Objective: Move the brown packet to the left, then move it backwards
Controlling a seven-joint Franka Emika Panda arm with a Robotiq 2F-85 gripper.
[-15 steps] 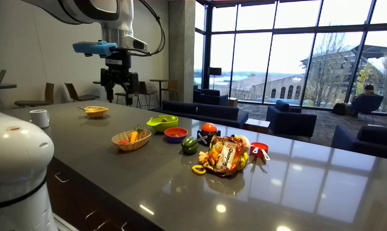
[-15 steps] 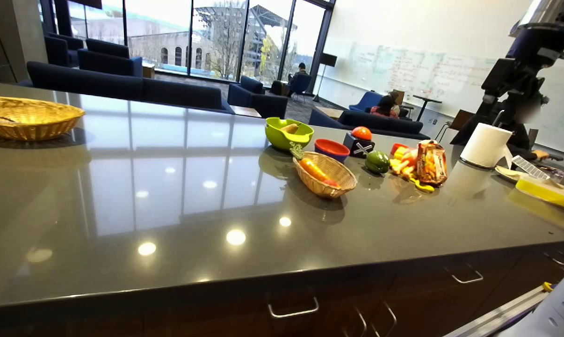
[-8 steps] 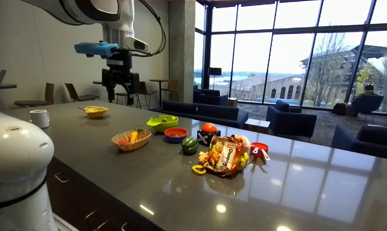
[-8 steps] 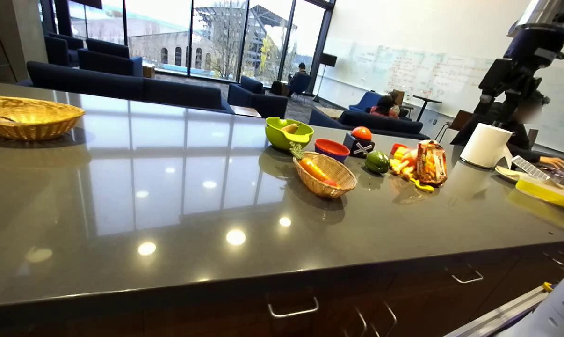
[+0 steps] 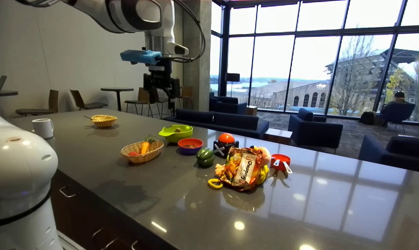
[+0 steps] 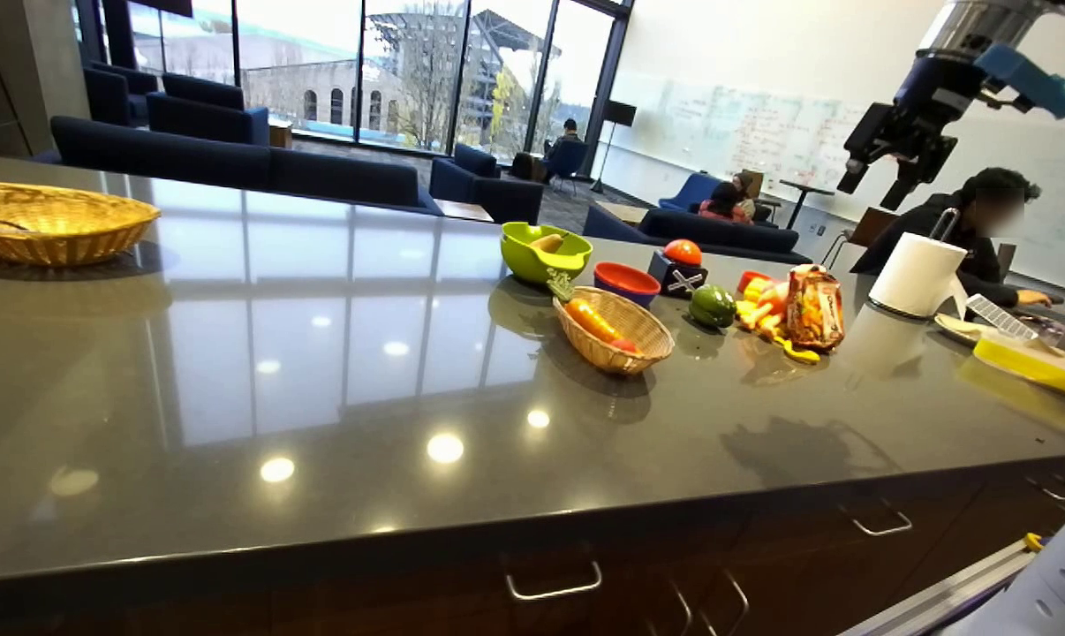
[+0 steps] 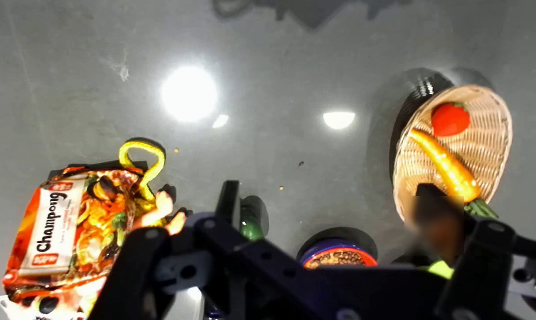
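Now on the move, but nothing is gripped

The black two-fingered claw [image 6: 872, 192] has just shifted sideways, and in both exterior views it hangs in a new place, high over the glossy grey tabletop [image 5: 101, 159], where a dark shadow [image 6: 797, 446] now shows. In the wrist view its fingers [image 7: 228, 202] stand wide apart, holding nothing.

The shiny golden-brown foil packet with orange-red print [image 5: 243, 170] has not stirred. It sits tilted on the tabletop among small pinkish and yellow toy foods [image 6: 765, 311], near the ribbed dark-green toy vegetable [image 5: 205, 157] and well apart from the claw; the wrist view puts it toward the left edge, outside the gap between the fingers.

So this looks like the approach, with neither the leftward nor the backward move begun. The claw must probably travel on, then come down. Crinkled foil may slip in a grip, and the toy foods could drag along.
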